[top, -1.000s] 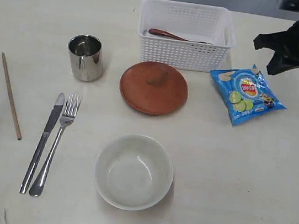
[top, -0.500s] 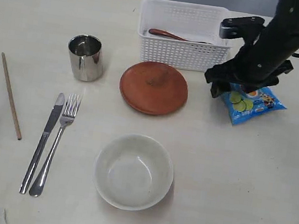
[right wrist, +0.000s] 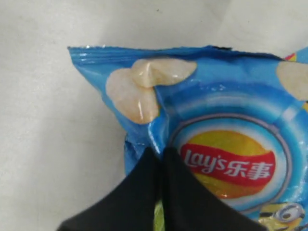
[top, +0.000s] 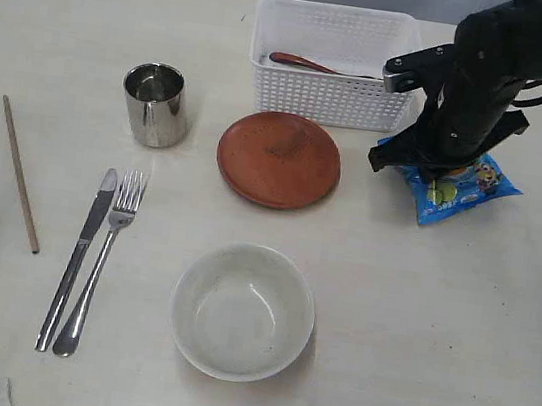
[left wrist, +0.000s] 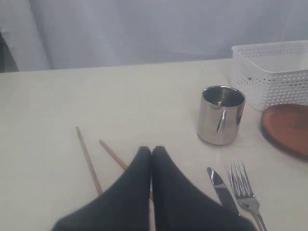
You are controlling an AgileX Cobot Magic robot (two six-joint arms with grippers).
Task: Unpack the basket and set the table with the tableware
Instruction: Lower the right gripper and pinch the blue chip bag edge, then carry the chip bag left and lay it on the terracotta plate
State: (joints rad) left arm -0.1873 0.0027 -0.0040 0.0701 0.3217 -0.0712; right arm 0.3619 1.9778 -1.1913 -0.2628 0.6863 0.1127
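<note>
The white basket stands at the back of the table with the dark wooden spoon inside. In front lie the brown plate and the pale bowl. To the left are the steel cup, knife, fork and two chopsticks. My right gripper is down on the blue chip bag, jaws shut and pinching the bag's film. My left gripper is shut and empty short of the chopsticks, well away from the cup.
The chip bag lies just right of the basket's front corner, with the right arm leaning over it close to the basket wall. Knife and fork lie ahead and to the right of the left gripper. Bare tabletop stretches right of the bowl.
The right arm came in from the far right, dropped onto the chip bag, and its jaws closed on it. The bag shifted slightly. The left side is unchanged.
</note>
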